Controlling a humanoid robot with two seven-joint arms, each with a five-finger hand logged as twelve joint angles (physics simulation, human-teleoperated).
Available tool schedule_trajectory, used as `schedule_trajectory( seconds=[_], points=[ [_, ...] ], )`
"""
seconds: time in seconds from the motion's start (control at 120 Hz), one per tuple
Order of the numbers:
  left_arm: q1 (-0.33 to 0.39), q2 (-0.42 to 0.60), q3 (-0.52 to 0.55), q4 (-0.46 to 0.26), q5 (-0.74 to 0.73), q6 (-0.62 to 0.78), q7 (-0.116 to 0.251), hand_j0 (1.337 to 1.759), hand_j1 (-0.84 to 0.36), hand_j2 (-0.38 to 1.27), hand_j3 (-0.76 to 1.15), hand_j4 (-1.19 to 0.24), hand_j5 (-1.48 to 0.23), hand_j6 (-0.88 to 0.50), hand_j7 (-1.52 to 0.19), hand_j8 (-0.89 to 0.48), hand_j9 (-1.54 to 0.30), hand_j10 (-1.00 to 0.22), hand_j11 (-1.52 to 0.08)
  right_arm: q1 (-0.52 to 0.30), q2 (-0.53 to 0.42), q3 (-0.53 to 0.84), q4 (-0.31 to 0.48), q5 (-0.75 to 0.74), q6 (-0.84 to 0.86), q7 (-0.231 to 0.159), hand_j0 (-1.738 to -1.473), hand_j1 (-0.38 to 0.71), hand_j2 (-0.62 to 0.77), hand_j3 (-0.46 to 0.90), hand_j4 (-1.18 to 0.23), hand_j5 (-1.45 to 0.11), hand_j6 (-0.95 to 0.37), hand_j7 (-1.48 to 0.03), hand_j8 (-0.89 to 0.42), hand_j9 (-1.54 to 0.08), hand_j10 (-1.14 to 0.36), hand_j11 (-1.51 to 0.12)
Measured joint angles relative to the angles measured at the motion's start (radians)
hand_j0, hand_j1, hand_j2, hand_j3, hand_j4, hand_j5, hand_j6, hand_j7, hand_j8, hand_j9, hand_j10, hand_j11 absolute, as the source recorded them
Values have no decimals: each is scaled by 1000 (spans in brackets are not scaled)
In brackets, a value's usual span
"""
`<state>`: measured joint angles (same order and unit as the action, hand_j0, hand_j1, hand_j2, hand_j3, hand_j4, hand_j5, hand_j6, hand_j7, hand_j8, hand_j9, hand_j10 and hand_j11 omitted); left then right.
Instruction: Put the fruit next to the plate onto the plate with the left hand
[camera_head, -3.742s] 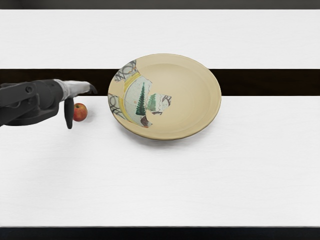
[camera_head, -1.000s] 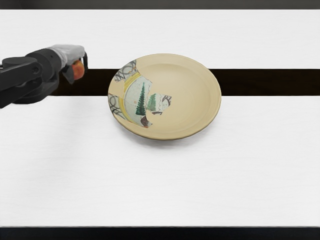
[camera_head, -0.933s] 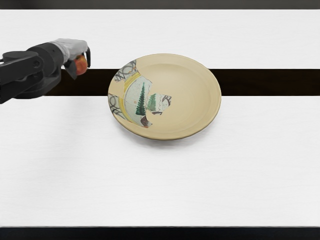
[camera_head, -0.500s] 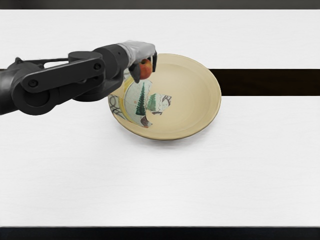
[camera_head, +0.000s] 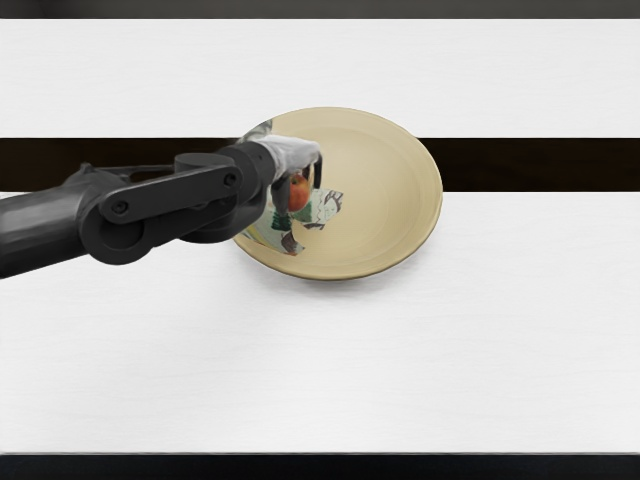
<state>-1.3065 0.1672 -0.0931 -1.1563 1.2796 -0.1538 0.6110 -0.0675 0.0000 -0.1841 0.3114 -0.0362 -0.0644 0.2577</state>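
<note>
A small red apple (camera_head: 298, 190) sits inside the curled fingers of my left hand (camera_head: 298, 178), over the left half of the cream plate (camera_head: 385, 190). The dark left arm reaches in from the left edge and covers the plate's left rim and most of its painted pattern. I cannot tell whether the apple touches the plate or hangs just above it. The right arm is out of view.
The plate lies on a white table (camera_head: 400, 350) crossed by a dark band (camera_head: 520, 165) behind the plate. White surface runs to the front and to the right of the plate.
The left hand picked the apple up from the table left of the plate, lifted it, and carried it right; in the last half second it came down over the plate's left half.
</note>
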Motion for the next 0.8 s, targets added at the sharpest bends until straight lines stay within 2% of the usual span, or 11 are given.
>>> schedule_trajectory(
  seconds=[0.083, 0.167, 0.267, 0.383, 0.442, 0.475, 0.575, 0.642, 0.7, 0.8],
  points=[
    [-6, 1, 1, 3, -2, 0, 0, 1655, -16, 73, 0, -338, -469, -241, -472, -239, -478, -352, -479, 0, 0, 0, 0, 0, 0, 0, -1658, -329, -4, 0, -16, -22, -16, -22, -16, -22, -17, -22],
    [-24, 9, -10, 4, -38, -1, 0, 1656, 105, 49, 0, -227, -313, -163, -316, -161, -320, -236, -320, 0, 0, 0, 0, 0, 0, 0, -1658, -329, -4, 0, -16, -22, -16, -22, -16, -22, -17, -22],
    [-98, 80, -26, 0, -186, -6, 0, 1657, 199, 31, 0, -140, -193, -101, -195, -100, -197, -146, -197, 0, 0, 0, 0, 0, 0, 0, -1658, -329, -4, 0, -17, -22, -16, -22, -17, -22, -17, -22],
    [-100, 174, -76, -35, -394, -61, 0, 1657, 264, 18, 0, -80, -110, -59, -110, -58, -112, -83, -112, 0, 0, 0, 0, 0, 0, 0, -1658, -329, -4, 0, -17, -22, -16, -22, -17, -22, -17, -22],
    [-83, 302, -113, -65, -526, -99, 0, 1657, 285, 14, 0, -62, -83, -46, -83, -45, -84, -64, -84, 0, 0, 0, 0, 0, 0, 0, -1658, -329, -4, 0, -17, -22, -16, -22, -17, -22, -17, -22],
    [-68, 342, -145, -85, -589, -135, 0, 1658, 295, 12, 0, -52, -70, -39, -71, -38, -72, -54, -72, 0, 0, 0, 0, 0, 0, 0, -1658, -329, -4, 0, -17, -22, -16, -22, -16, -22, -17, -22],
    [61, 425, -268, -117, -780, -300, 0, 1658, 316, 7, 0, -33, -44, -26, -44, -25, -44, -34, -44, 0, 0, 0, 0, 0, 0, 0, -1658, -329, -4, 0, -17, -22, -16, -22, -17, -22, -17, -22],
    [93, 543, -337, -126, -905, -374, 0, 1658, 325, 6, 0, -25, -32, -19, -32, -19, -32, -25, -32, 0, 0, 0, 0, 0, 0, 0, -1658, -329, -4, 0, -17, -22, -16, -22, -16, -22, -17, -22],
    [121, 581, -374, -131, -990, -410, 0, 1658, 331, 5, 0, -19, -24, -15, -25, -15, -25, -19, -25, 0, 0, 0, 0, 0, 0, 0, -1658, -329, -4, 0, -16, -22, -16, -22, -16, -22, -16, -22],
    [128, 594, -409, -136, -1066, -439, 0, 1658, 337, 3, 0, -13, -16, -10, -16, -10, -16, -13, -16, 0, 0, 0, 0, 0, 0, 0, -1658, -329, -4, 0, -16, -22, -16, -22, -16, -22, -16, -22]
  ],
)
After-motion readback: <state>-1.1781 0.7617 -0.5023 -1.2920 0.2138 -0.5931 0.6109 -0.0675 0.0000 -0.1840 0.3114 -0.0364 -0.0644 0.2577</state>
